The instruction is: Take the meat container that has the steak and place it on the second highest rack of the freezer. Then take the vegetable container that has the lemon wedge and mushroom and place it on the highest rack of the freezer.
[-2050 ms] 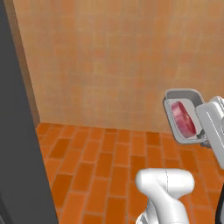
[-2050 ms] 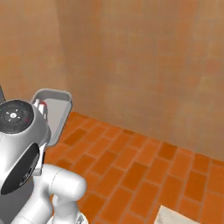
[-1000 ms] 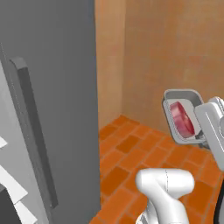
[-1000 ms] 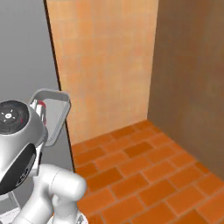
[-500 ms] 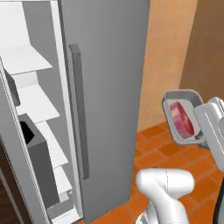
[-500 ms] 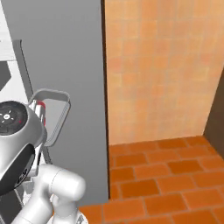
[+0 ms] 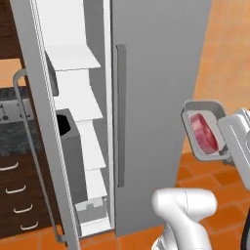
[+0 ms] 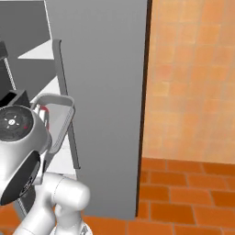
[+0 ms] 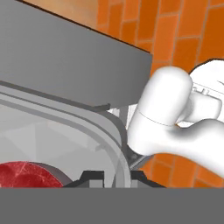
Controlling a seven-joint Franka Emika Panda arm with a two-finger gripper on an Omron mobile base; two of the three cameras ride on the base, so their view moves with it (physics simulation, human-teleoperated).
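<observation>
Grey metal tray [image 9: 65, 127] filling the lower left, its rim curving past the dark fingertips [image 9: 94, 176], red steak [image 9: 26, 175] lying inside, grey freezer [image 9: 65, 57] wall behind, orange brick floor [image 9: 188, 30] showing beyond

Steak [image 7: 203, 133] in meat container [image 7: 194, 108] — right of freezer [image 7: 156, 88].

The white arm rose from the base, elbow bent, hand raised at its side; the gripper [image 9: 111, 175] had its jaws clamped on the meat container [image 7: 205, 128].

The freezer [image 7: 161, 97]'s shut grey door blocks ahead; its white shelves [image 7: 73, 58] lie open leftward
</observation>
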